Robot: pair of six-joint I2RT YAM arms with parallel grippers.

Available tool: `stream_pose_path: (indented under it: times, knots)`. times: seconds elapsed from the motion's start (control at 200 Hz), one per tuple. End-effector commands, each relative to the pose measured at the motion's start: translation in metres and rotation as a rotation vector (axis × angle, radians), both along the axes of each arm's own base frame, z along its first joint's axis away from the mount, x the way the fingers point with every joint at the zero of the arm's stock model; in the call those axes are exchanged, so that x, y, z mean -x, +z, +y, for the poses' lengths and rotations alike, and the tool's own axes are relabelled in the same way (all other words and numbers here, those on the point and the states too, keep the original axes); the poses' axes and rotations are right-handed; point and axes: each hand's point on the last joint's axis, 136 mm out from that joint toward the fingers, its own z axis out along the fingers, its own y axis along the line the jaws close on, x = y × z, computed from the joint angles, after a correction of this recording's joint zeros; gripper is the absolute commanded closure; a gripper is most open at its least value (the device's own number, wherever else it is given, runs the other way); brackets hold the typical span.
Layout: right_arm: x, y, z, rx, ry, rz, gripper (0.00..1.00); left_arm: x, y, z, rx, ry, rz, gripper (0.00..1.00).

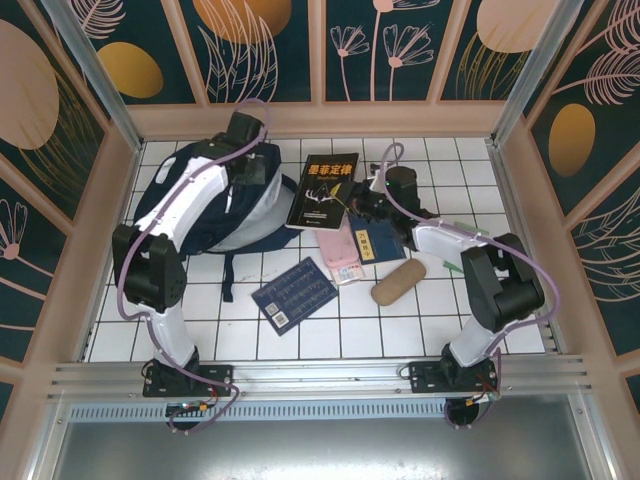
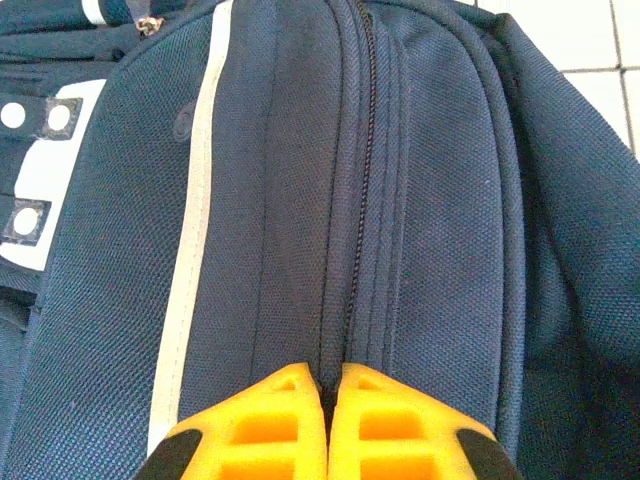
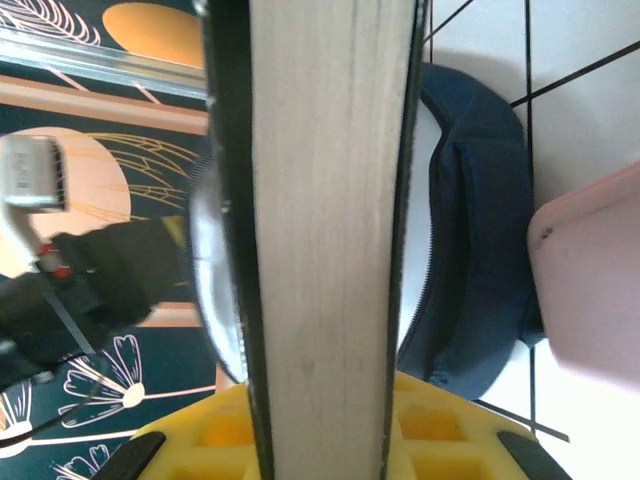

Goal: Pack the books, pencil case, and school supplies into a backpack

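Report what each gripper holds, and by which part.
Right gripper: the black book, clamped across its covers at the page edge. Left gripper: shut on the backpack, seemingly pinching the fabric fold along its zipper.

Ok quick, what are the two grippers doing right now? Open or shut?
Left gripper: closed, tips on the zipper seam of the backpack; a pinch of fabric cannot be told.
Right gripper: closed on the black book.
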Motion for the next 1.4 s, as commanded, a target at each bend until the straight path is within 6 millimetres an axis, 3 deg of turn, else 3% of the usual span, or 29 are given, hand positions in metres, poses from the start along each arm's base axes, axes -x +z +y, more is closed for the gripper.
stream_pose_path:
  times: [0.0,0.17,0.405,0.76,0.991,1.171,1.271,1.331,1.396]
  knots:
    - [-0.016,0.05,0.026,-0.104,0.017,-0.163,1.0,-0.002,0.068,-0.001,0.131,-0.021,-0.137,1.0]
    - [-0.026,0.039,0.065,-0.179,0.042,-0.126,1.0,-0.001,0.106,0.0,0.201,-0.07,-0.21,1.0]
    - [-0.031,0.026,0.137,-0.252,0.105,-0.098,1.0,-0.004,0.125,-0.002,0.288,-0.077,-0.236,1.0]
    - [-0.036,-0.019,0.244,-0.275,0.204,-0.012,1.0,-0.006,0.126,-0.008,0.362,-0.073,-0.228,1.0]
    - [-0.038,-0.049,0.293,-0.247,0.209,0.04,1.0,-0.005,0.124,-0.012,0.393,-0.075,-0.227,1.0]
    - [-0.039,-0.062,0.315,-0.186,0.244,0.066,1.0,-0.005,0.117,-0.012,0.387,-0.073,-0.214,1.0]
    - [-0.037,-0.07,0.311,-0.142,0.269,0.112,0.6,-0.004,0.115,-0.011,0.377,-0.072,-0.21,1.0]
    - [-0.035,-0.067,0.305,-0.106,0.28,0.109,0.46,-0.004,0.114,-0.01,0.368,-0.072,-0.212,1.0]
    - [-0.034,-0.059,0.296,-0.078,0.281,0.084,0.39,-0.005,0.112,-0.008,0.359,-0.068,-0.212,1.0]
